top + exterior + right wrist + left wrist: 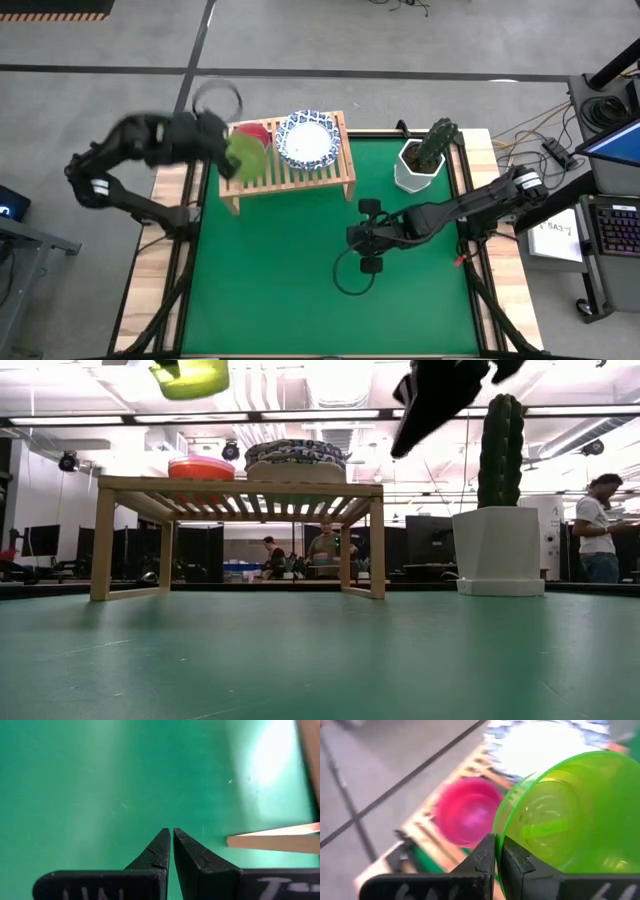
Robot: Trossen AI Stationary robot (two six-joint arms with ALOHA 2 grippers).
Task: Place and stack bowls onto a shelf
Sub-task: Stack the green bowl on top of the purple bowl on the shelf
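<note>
My left gripper [496, 851] carries a yellow-green plastic bowl [244, 156] in the air above the left end of the wooden slat shelf [290, 170]. In the low view the bowl [190, 376] hangs high over the shelf [235, 488]. A red bowl [252, 133] sits on the shelf's left half, and a stack of blue-and-white patterned bowls [308, 139] sits on its right half. My right gripper [171, 836], shut and holding nothing, hovers over the green mat [330, 270] near the table's middle. My left gripper pinches the yellow-green bowl's rim [501, 827] between its two fingers, one finger inside the bowl and one outside. The bowl is lifted clear and tilted, its opening turned sideways, above the red bowl [467, 812].
A white pot with a cactus [425, 158] stands on the mat right of the shelf. Wooden table edges frame the mat. People [602, 525] stand in the room behind the table. Cables and a keyboard [615, 225] lie off the table's right side.
</note>
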